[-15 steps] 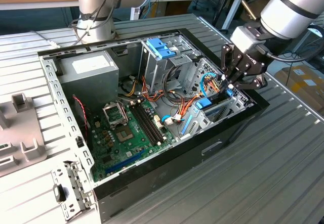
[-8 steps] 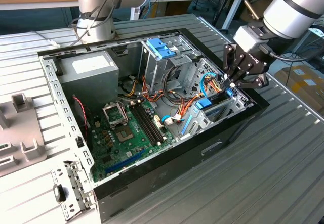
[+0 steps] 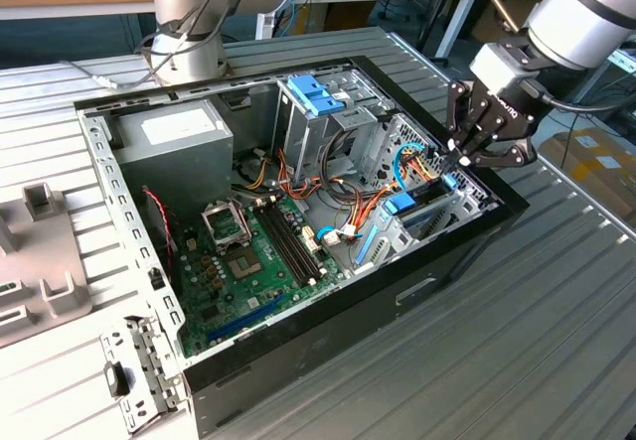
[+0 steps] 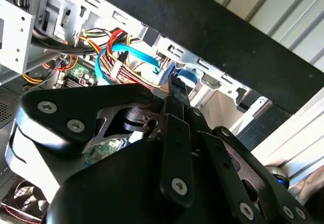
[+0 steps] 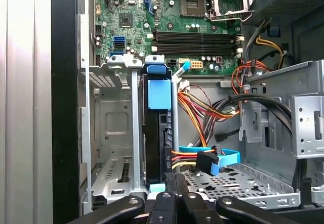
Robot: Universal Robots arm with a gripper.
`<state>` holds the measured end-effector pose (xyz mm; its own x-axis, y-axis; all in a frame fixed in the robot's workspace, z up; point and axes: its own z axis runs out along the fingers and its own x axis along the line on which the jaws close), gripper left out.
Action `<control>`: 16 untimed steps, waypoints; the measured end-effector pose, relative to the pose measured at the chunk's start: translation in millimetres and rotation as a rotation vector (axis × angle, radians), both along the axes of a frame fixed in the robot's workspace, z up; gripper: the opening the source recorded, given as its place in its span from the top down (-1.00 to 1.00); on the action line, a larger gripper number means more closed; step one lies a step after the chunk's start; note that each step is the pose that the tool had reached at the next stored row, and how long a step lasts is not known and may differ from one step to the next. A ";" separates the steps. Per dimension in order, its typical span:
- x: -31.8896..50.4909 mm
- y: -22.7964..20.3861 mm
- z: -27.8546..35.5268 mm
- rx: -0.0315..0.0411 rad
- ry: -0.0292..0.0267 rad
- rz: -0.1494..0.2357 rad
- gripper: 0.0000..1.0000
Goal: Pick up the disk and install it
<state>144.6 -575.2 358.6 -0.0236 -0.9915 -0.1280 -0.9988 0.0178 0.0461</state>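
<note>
The disk [image 5: 154, 143] stands on edge in a slot of the metal drive cage [image 5: 114, 113], dark body in a light-blue carrier, its blue end tab [image 5: 158, 93] toward the motherboard. In the exterior view that tab [image 3: 400, 204] shows at the case's front corner on the exterior view's right. My gripper [image 5: 174, 181] hangs over the cage at the disk's other end, fingers drawn together, tips against the carrier's pale edge. In the exterior view the gripper [image 3: 452, 162] sits just above the black case rim. In the second wrist view the gripper [image 4: 178, 90] points at a blue piece.
A blue flat cable [image 5: 225, 158] and orange-red wire bundles [image 5: 197, 118] run beside the cage. The motherboard [image 3: 248, 261], power supply [image 3: 174, 132] and a rear bay with blue tabs [image 3: 316, 92] lie inside the open case. The black case wall [image 3: 477, 231] borders the cage.
</note>
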 end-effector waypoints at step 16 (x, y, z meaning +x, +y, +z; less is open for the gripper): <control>1.0 0.0 0.4 0.0055 0.0000 0.000 0.79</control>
<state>145.6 -575.2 358.9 -0.0236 -0.9908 -0.1335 -0.9988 0.0176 0.0462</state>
